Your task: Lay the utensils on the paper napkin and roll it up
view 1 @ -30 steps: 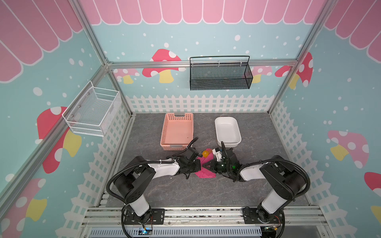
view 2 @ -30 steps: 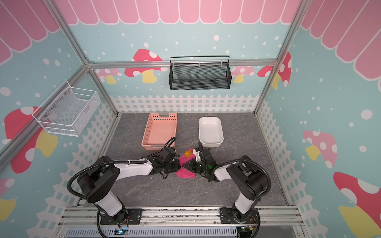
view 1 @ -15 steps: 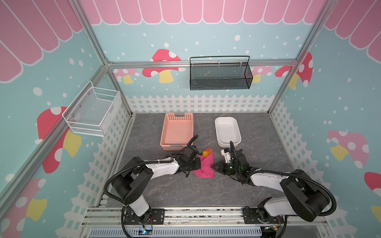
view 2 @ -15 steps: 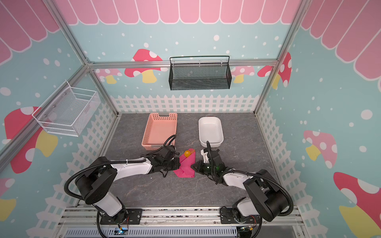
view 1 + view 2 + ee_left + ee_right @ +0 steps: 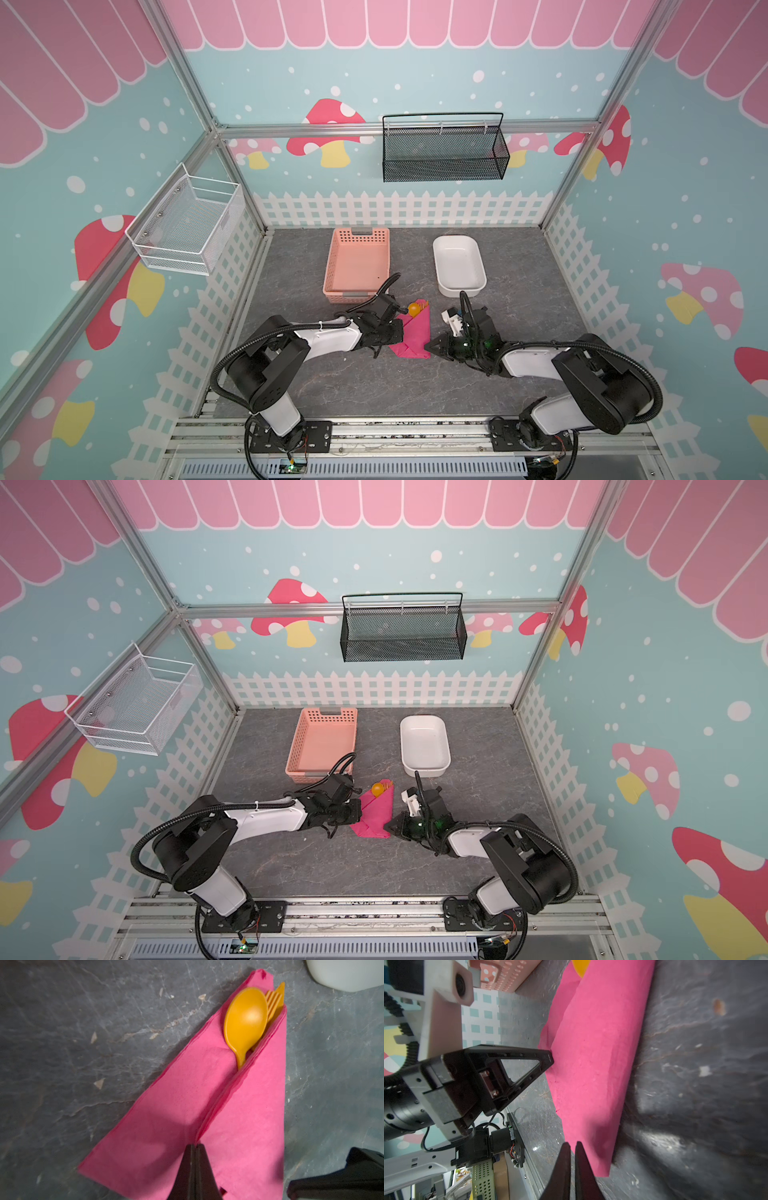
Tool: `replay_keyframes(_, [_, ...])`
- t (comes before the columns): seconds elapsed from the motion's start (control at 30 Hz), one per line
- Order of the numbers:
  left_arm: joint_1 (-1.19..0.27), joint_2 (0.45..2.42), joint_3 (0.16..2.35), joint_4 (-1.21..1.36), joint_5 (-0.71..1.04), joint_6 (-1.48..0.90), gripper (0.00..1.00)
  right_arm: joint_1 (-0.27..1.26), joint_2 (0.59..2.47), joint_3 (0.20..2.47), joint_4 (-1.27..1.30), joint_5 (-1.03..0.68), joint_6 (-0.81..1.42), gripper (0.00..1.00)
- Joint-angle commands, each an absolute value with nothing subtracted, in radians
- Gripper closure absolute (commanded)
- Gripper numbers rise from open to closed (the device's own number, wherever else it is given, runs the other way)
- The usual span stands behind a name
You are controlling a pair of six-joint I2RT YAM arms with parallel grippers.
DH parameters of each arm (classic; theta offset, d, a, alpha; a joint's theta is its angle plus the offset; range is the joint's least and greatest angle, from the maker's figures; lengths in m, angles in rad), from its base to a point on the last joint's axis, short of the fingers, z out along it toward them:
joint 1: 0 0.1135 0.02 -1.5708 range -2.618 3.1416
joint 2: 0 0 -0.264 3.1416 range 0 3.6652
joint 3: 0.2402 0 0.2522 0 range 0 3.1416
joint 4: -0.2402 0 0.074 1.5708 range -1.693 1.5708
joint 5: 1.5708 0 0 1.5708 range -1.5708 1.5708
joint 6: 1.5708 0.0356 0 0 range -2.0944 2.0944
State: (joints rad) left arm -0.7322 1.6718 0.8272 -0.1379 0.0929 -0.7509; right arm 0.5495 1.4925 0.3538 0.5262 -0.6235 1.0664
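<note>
Plenty of bare grey tabletop (image 5: 374,386) up front, but the salmon basket (image 5: 349,296) and white tub (image 5: 461,289) wall off the far side beyond the napkin (image 5: 415,338).

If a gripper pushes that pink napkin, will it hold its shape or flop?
Probably floppy: the paper napkin is thin, its folded layers visibly loose. The spoon tucked inside likely stiffens it lengthwise.

One paper napkin (image 5: 187,1105); three utensils (image 5: 245,1020); one pink basket (image 5: 360,237); one white tub (image 5: 461,289); two wire baskets (image 5: 187,224) (image 5: 444,151)
</note>
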Motion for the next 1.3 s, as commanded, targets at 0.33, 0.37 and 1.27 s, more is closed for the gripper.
replay_keyframes(0.33, [-0.719,1.693,0.841,-0.146,0.073,-0.738,1.0,0.547,1.591,0.309,0.593,-0.625,1.077,0.92])
replay_keyframes(0.37, [-0.719,1.694,0.841,-0.146,0.074,-0.738,1.0,0.547,1.599,0.308,0.587,-0.619,1.074,0.92])
replay_keyframes(1.27, [-0.738,1.431,0.844,-0.302,0.038,-0.686,0.86,0.639,1.601,0.286,0.534,-0.562,1.106,0.93])
